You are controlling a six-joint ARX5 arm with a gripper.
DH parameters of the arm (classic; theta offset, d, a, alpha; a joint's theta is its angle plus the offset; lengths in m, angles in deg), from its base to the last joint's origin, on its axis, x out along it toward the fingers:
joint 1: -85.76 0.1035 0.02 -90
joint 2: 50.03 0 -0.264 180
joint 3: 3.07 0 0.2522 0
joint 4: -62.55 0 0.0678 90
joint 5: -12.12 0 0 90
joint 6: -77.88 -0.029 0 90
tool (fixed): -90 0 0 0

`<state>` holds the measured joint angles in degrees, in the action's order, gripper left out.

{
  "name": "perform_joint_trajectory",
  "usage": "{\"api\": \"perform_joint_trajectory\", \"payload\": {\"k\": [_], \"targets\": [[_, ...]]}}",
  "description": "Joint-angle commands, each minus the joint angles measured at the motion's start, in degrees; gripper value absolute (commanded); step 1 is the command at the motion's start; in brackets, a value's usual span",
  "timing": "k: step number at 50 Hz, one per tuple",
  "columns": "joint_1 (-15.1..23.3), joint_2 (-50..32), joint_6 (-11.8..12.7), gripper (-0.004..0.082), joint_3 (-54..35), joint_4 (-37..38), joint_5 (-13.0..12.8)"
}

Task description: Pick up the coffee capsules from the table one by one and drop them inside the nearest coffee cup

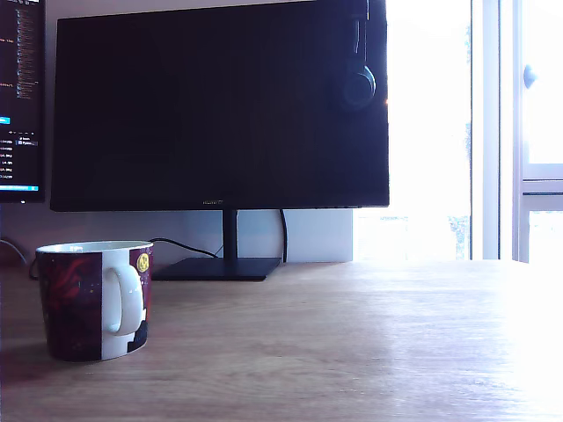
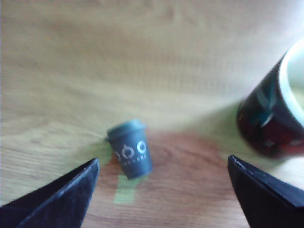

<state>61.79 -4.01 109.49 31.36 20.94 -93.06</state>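
A small dark grey-blue coffee capsule (image 2: 129, 149), shaped like a tiny lidded cup with white markings, lies tilted on the wooden table (image 2: 142, 57). My gripper (image 2: 161, 160) hangs above it, open, its two dark fingertips (image 2: 71, 190) spread wide on either side, and the capsule sits nearer one of them. The dark maroon coffee cup (image 2: 270, 118) with a white rim stands close beside the other fingertip. In the exterior view the coffee cup (image 1: 92, 299) stands upright at the left with its white handle facing the camera. That view shows neither the gripper nor the capsule.
A large black monitor (image 1: 220, 105) on a flat stand (image 1: 215, 268) fills the back of the table (image 1: 352, 352), with cables behind it. A second screen (image 1: 19, 97) shows at the exterior view's left. A bright window (image 1: 493, 132) is at the right.
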Motion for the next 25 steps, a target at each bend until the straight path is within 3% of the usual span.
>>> {"api": "perform_joint_trajectory", "payload": {"k": [1,13,25], "targets": [[1.64,1.36,-1.88,0.0790,-1.27,1.40,1.31],[7.34,4.02,-4.48,0.0790,-1.27,5.88,8.98],[11.69,7.15,-6.91,0.0790,-1.27,5.90,13.09]]}}
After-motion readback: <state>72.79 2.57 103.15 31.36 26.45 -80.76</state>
